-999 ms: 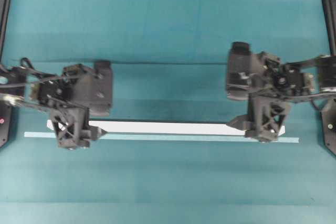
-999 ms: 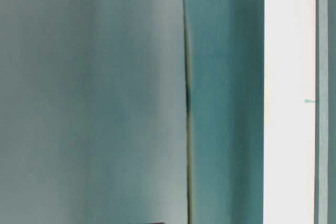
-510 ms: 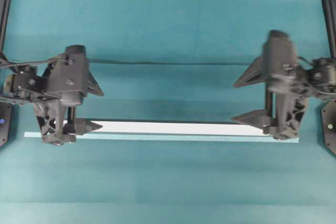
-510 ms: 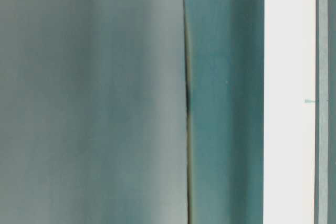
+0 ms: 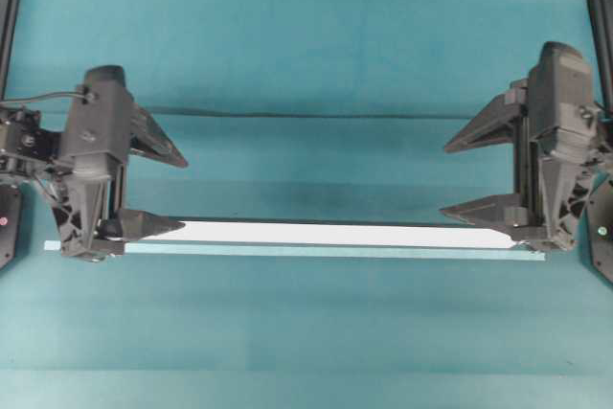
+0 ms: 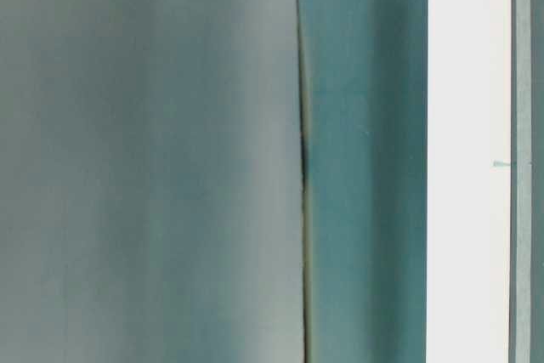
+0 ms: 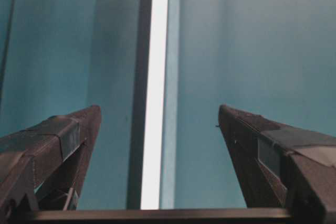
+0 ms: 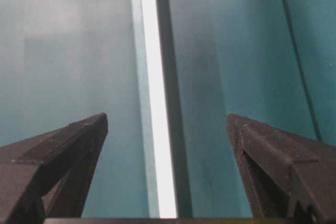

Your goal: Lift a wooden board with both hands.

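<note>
Where it lies flat on the teal surface [image 5: 306, 45], the wooden board [image 5: 326, 234] runs left to right across the lower middle of the overhead view, with the thin pale teal strip [image 5: 316, 252] just beside its near edge. The board's left tip is hidden under the lower finger of the left gripper [image 5: 158, 189], and its right bevelled end sits just beside the lower finger of the right gripper [image 5: 469, 174]. Both sets of fingers stand spread wide and hold nothing.

In the left wrist view the board [image 7: 155, 103] shows as a bright band running away between the two dark fingers [image 7: 58, 145], which stand well apart on either side of it; its near end is cut off by the frame's lower edge. The right wrist view shows the same: the board [image 8: 155, 108] lies between the spread fingers [image 8: 273, 161], with a dark shadow along one side. Whether any fingertip touches the board cannot be told from the pictures.

The table-level view is blurred and turned on its side; only a white band [image 6: 467, 159] and teal areas can be made out.

Compared with a second ago, both arms have drawn outward toward the edges of the overhead view, and more of the board's length is uncovered. The board itself has not moved.
</note>
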{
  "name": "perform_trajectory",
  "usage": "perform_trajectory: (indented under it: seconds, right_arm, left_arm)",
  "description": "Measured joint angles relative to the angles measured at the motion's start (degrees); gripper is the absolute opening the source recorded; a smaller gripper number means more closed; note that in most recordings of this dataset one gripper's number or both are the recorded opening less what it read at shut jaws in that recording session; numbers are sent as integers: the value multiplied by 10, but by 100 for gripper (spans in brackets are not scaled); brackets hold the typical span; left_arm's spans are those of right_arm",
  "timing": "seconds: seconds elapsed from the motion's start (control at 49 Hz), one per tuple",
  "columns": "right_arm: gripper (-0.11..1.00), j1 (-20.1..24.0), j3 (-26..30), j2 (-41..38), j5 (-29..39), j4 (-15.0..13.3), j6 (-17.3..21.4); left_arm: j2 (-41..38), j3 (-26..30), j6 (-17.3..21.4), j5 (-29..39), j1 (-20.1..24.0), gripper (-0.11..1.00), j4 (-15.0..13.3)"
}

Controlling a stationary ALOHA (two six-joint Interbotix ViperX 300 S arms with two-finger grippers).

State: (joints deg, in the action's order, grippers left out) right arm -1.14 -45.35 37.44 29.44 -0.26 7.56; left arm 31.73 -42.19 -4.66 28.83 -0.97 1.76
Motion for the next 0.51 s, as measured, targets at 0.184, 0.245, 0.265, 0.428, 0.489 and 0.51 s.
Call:
perform_trajectory:
  seconds: [0.184, 0.245, 0.265, 0.428, 0.489, 0.51]
  right_arm:
    - [94, -4, -4, 12, -18, 0, -1]
    - [94, -5, -6, 19, -31, 0, 0]
    - [94, -6, -7, 22, -36, 0, 0]
    - [94, -15, -13, 46, -68, 0, -1]
    - [94, -18, -15, 54, -73, 0, 0]
    - [94, -18, -16, 57, -74, 0, 0]
  left_arm:
    - [29, -12, -1, -66, 1, 98, 0]
    - [43, -18, -1, -93, 2, 98, 0]
    - [49, -19, -1, -102, 3, 98, 0]
    - [84, -31, -1, -142, 11, 98, 0]
    - [98, -35, -1, -143, 12, 98, 0]
    - [104, -36, -1, -143, 12, 97, 0]
